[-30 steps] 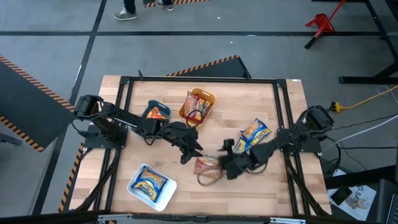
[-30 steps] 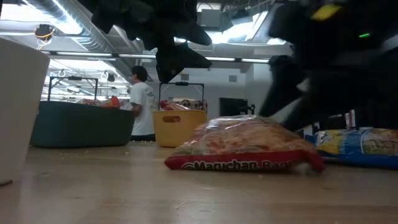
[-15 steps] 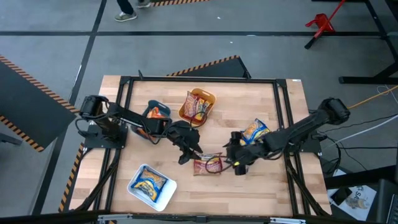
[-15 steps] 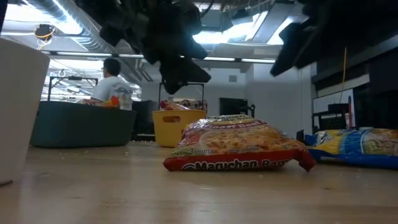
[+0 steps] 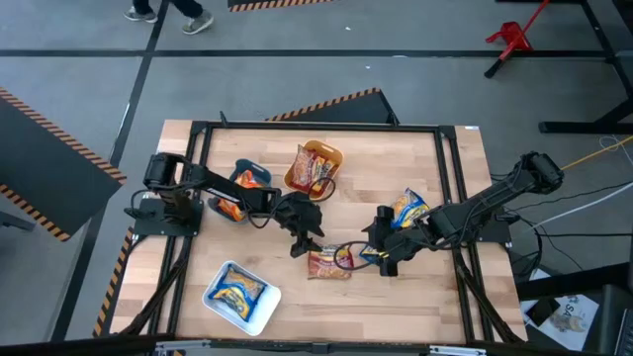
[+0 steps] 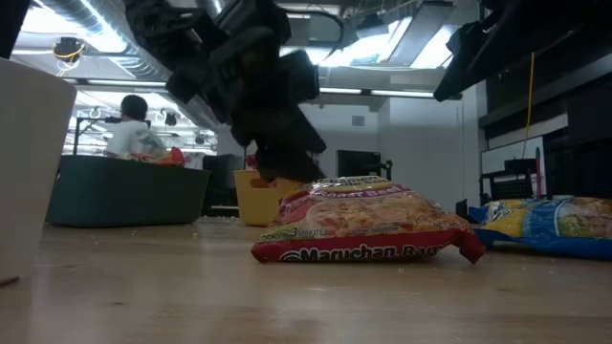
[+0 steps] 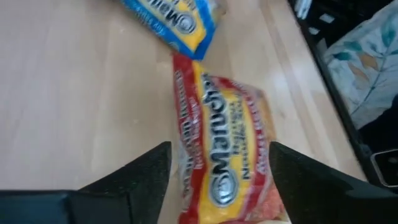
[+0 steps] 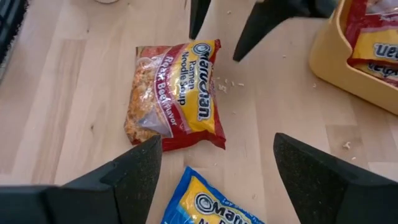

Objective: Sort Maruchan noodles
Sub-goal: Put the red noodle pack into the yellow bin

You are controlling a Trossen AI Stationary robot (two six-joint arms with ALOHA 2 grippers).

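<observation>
A red Maruchan packet (image 5: 329, 263) lies flat on the wooden table near its middle (image 6: 368, 225). My left gripper (image 5: 309, 245) is open and hangs just over the packet's left end, one finger on each side of it in the left wrist view (image 7: 221, 149); whether it touches, I cannot tell. My right gripper (image 5: 381, 262) is open, wide (image 8: 217, 140), to the right of the packet and clear of it. A blue-and-yellow packet (image 8: 208, 202) lies between the red one and my right gripper. Another blue-and-yellow packet (image 5: 404, 211) lies farther right.
An orange tray (image 5: 336, 158) at the far middle holds red packets. A teal tray (image 5: 242, 168) to its left holds an orange-red one. A white tray (image 5: 223, 307) near the left front holds a blue-and-yellow one. A person (image 6: 134, 139) stands in the room behind.
My right gripper has drawn back from the red packet toward the table's right and risen. The packet, shifted a second ago, now lies still and flat. My left gripper has come down toward the packet's left end.
</observation>
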